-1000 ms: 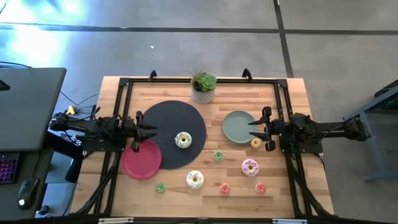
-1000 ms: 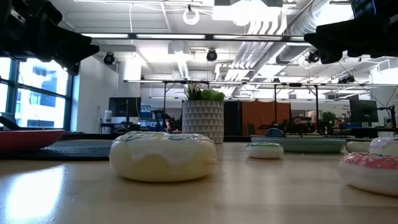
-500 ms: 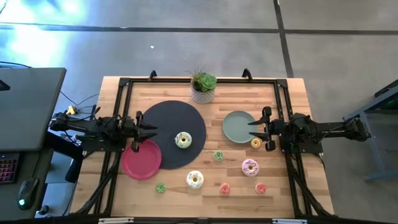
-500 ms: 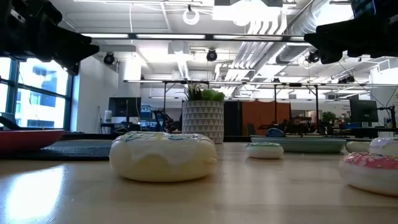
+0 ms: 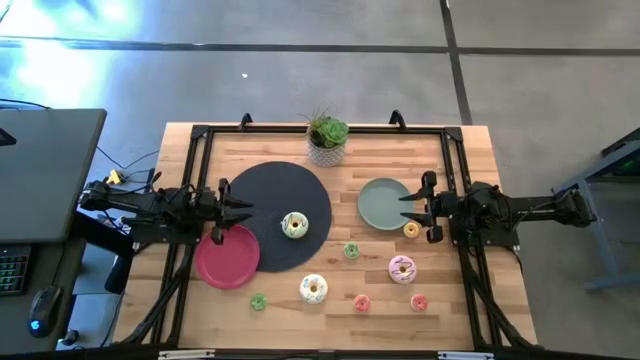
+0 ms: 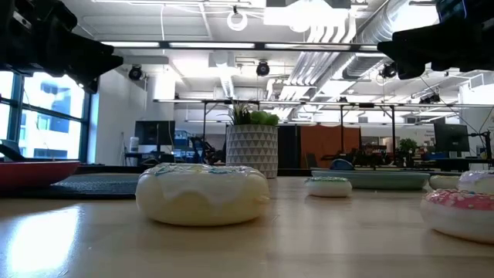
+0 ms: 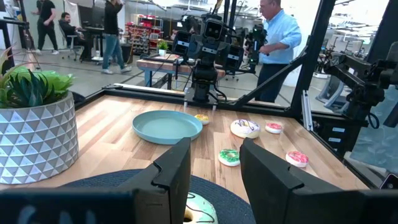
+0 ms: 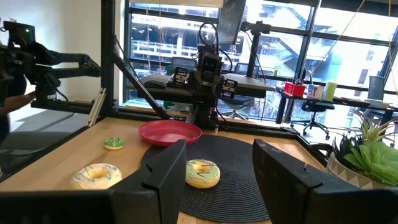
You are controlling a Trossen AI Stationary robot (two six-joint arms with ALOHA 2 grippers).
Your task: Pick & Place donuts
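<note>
Toy ring donuts lie about the table. A cream-iced one [image 5: 294,224] rests flat on the dark round mat [image 5: 270,190]; another cream one [image 5: 314,288] and a pink-iced one [image 5: 402,268] sit on the wood near the front. Minis lie scattered: green [image 5: 351,250], green [image 5: 258,301], red [image 5: 362,303], red [image 5: 419,302], yellow [image 5: 411,229]. My left gripper [image 5: 240,208] hovers open at the mat's left edge, above the pink plate [image 5: 227,256]. My right gripper [image 5: 408,207] hovers open by the grey-green plate [image 5: 383,203], close to the yellow mini.
A potted plant [image 5: 327,137] stands at the far middle of the table. Black frame rails [image 5: 452,170] run along the left, right and far sides. Bare wood lies between the mat and the grey-green plate. People move about in the room beyond the table [image 7: 278,43].
</note>
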